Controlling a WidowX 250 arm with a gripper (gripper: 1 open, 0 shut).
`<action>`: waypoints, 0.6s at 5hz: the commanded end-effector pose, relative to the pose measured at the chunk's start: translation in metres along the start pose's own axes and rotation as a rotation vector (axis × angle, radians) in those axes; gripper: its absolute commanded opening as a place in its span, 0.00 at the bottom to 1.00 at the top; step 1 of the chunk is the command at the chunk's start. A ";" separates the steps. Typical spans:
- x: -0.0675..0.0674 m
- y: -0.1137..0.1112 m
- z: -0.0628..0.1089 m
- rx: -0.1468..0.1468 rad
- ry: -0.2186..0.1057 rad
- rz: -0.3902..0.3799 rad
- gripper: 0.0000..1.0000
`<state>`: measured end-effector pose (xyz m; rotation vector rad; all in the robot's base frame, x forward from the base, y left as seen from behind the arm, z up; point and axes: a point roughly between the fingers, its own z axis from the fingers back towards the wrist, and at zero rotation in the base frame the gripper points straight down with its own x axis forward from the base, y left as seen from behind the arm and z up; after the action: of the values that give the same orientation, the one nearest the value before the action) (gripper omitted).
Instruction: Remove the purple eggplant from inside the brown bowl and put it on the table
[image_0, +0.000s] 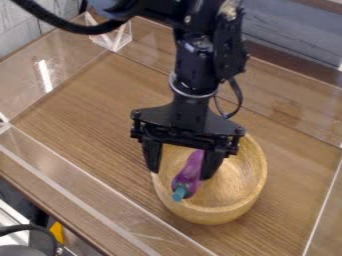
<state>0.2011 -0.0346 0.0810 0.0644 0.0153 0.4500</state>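
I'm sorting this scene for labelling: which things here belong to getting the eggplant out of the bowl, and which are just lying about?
Belongs to the job:
- purple eggplant, lying inside the bowl
- brown bowl
- table, where it will go
- pincer, open, straddling the eggplant

Just lying about:
- clear acrylic walls around the table
- small clear stand at the back

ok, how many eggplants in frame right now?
1. The purple eggplant lies inside the brown bowl, teal stem end toward the near rim, between the open fingers of the gripper. None shows on the table; the arm hides part of the bowl.
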 end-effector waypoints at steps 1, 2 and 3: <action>-0.001 0.006 0.001 -0.007 -0.023 -0.066 1.00; -0.004 0.010 -0.001 -0.019 -0.029 -0.125 1.00; 0.010 0.011 -0.009 -0.033 -0.031 -0.129 1.00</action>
<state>0.1967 -0.0197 0.0654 0.0481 0.0204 0.3203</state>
